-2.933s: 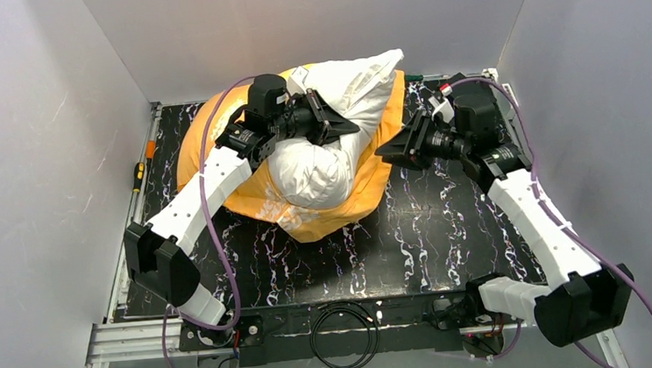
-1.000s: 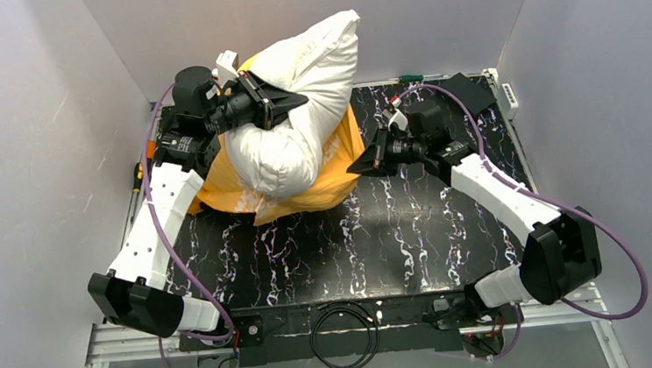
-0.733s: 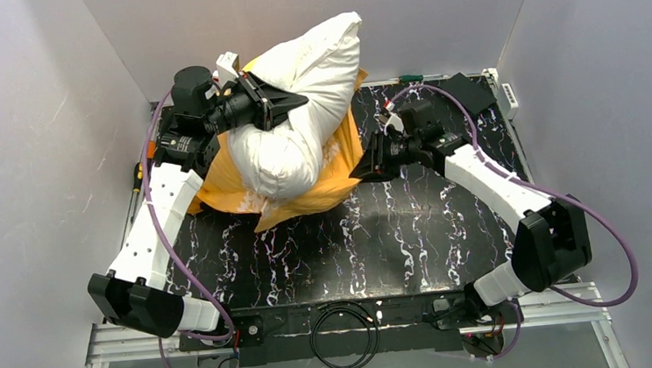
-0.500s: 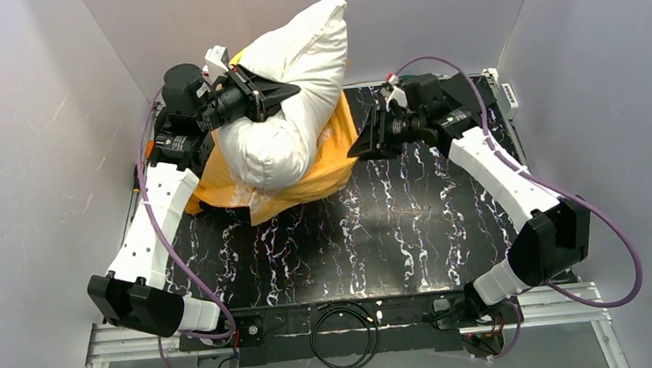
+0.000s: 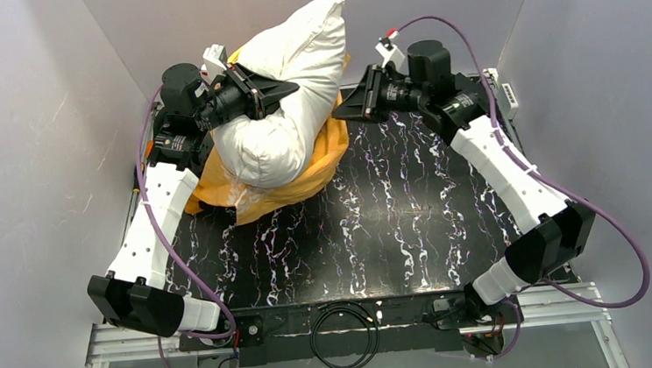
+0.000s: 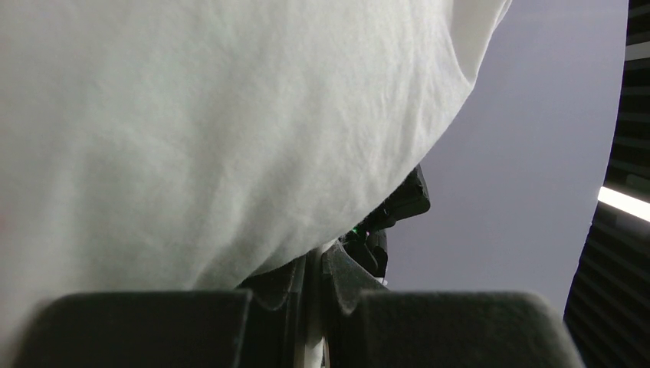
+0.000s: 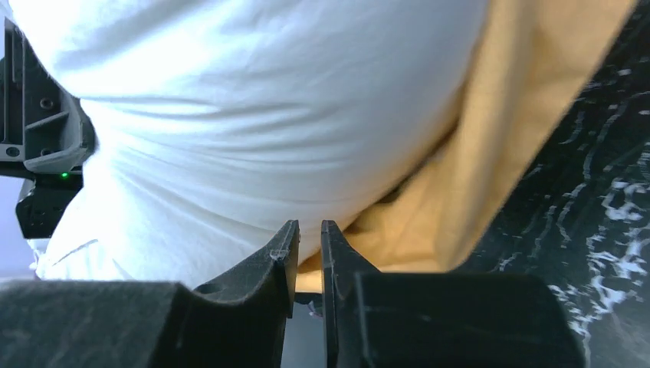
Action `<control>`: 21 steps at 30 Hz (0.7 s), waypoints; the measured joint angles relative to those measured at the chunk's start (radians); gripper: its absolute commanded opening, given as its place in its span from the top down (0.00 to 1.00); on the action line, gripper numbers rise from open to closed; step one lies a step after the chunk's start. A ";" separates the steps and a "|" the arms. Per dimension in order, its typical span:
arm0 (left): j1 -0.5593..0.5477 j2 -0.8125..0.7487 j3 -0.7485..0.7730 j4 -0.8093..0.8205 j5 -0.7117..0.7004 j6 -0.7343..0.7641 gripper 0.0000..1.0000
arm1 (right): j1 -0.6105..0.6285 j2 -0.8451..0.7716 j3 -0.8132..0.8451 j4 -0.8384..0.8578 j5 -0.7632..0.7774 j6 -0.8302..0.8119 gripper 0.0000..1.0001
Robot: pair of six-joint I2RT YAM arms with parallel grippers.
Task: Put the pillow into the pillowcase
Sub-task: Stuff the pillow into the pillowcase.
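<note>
The off-white pillow (image 5: 286, 108) stands tilted at the back left of the table, its lower end inside the orange pillowcase (image 5: 304, 172), which bunches around it. My left gripper (image 5: 289, 88) is shut on a fold of the pillow's left side and holds it up. In the left wrist view the pillow (image 6: 192, 115) fills the frame above the gripper (image 6: 316, 264). My right gripper (image 5: 337, 113) hovers by the pillow's right side. In the right wrist view its jaws (image 7: 309, 230) stand almost together with nothing between them, in front of the pillow (image 7: 253, 100) and the pillowcase (image 7: 475, 153).
The black marbled table (image 5: 396, 222) is boxed in by grey walls on the left, back and right. A coiled cable (image 5: 343, 332) lies at the front rail. A screwdriver (image 5: 139, 172) lies at the left edge and a white block (image 5: 509, 95) at the far right.
My left gripper has carried the pillow and the case up and to the left. My right gripper has moved from beside the case's right edge up and back, to the pillow's upper right side.
</note>
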 measured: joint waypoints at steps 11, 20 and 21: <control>0.000 0.000 0.002 0.000 -0.006 -0.015 1.00 | 0.152 0.145 -0.211 0.196 0.013 0.102 0.87; -0.001 0.000 0.002 0.001 -0.010 -0.029 1.00 | 0.152 0.236 -0.253 0.267 0.114 0.088 0.63; -0.002 0.000 0.002 0.001 -0.010 -0.031 1.00 | 0.152 0.236 -0.253 0.276 0.117 0.084 0.58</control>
